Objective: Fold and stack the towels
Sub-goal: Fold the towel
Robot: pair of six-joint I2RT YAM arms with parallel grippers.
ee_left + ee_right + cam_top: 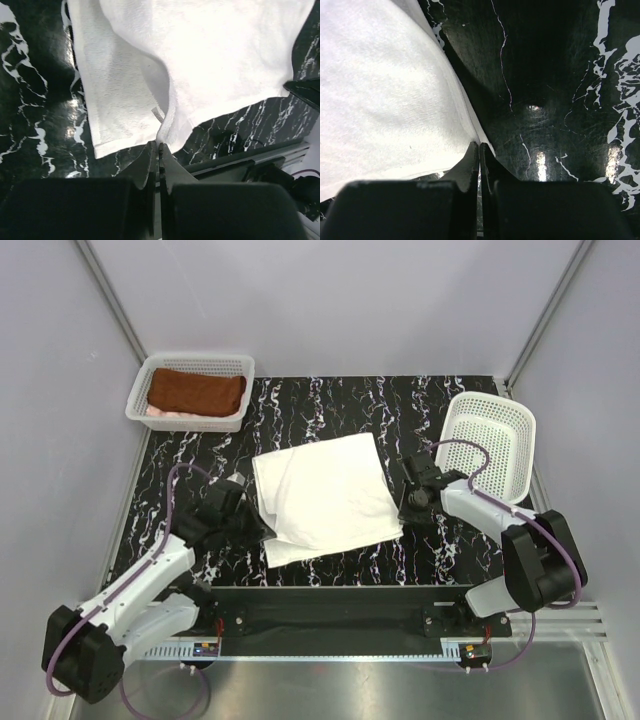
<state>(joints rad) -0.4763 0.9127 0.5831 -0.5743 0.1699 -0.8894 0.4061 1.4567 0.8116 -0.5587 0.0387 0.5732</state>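
A white towel (325, 495) lies partly folded in the middle of the black marbled table. My left gripper (262, 525) is shut on the white towel (200, 65) at its near left edge, with the cloth pinched between the fingertips (159, 147). On the other side my right gripper (405, 512) is shut on the near right corner of the white towel (385, 100), jaws pressed together (479, 146). A rust-brown towel (196, 392) lies folded in the far left basket, with a strip of pale pink towel (160, 412) showing under it.
A white mesh basket (190, 368) holding the folded towels stands at the far left. A second white mesh basket (490, 445) stands tilted at the right, close behind my right arm. Grey walls close in both sides and the back.
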